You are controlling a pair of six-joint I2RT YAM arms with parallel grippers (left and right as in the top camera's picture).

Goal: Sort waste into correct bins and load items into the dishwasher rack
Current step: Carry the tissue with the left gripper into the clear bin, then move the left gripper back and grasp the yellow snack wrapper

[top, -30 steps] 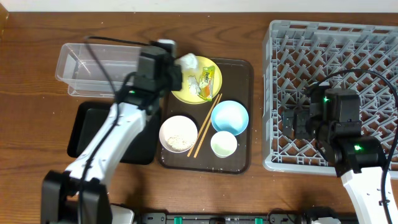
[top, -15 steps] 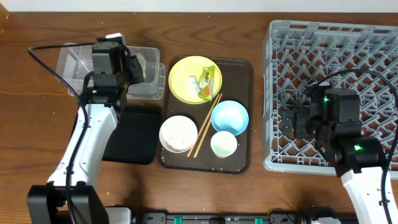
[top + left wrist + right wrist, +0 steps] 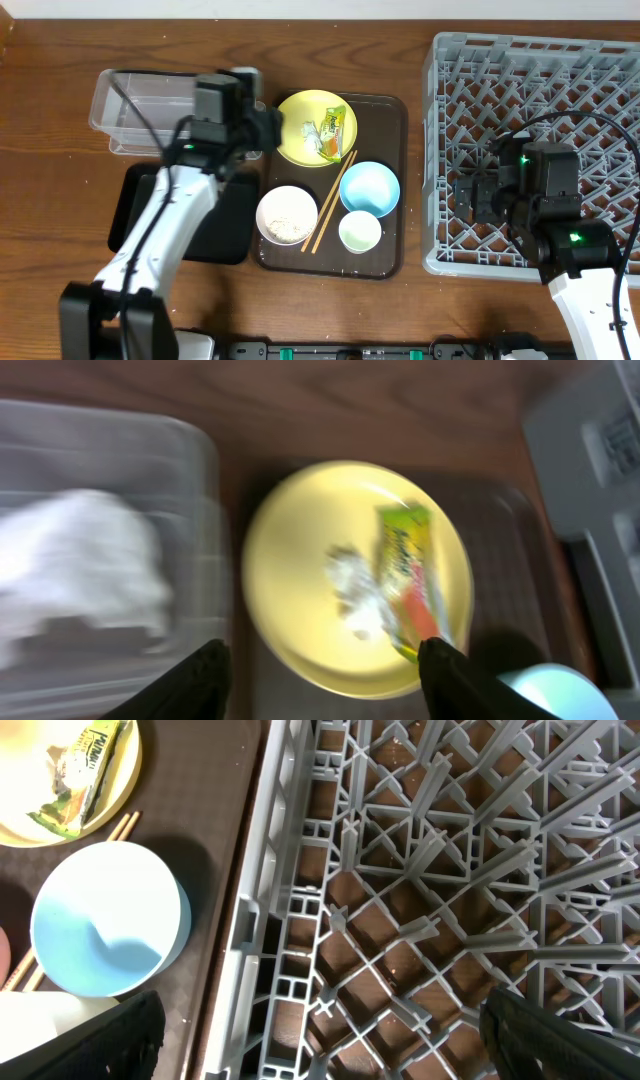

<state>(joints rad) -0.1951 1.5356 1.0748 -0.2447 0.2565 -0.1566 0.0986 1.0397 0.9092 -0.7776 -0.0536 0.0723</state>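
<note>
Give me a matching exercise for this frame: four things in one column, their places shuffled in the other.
Things:
1. crumpled white tissue
2. yellow-green wrapper packet
3. wooden chopsticks
4. right gripper

Places:
A. over the dishwasher rack
B. inside the clear tub
C. on the yellow plate
D. between the white bowl and the light blue bowl

Pairs: 1-B, 2-C, 3-D, 4-A
</note>
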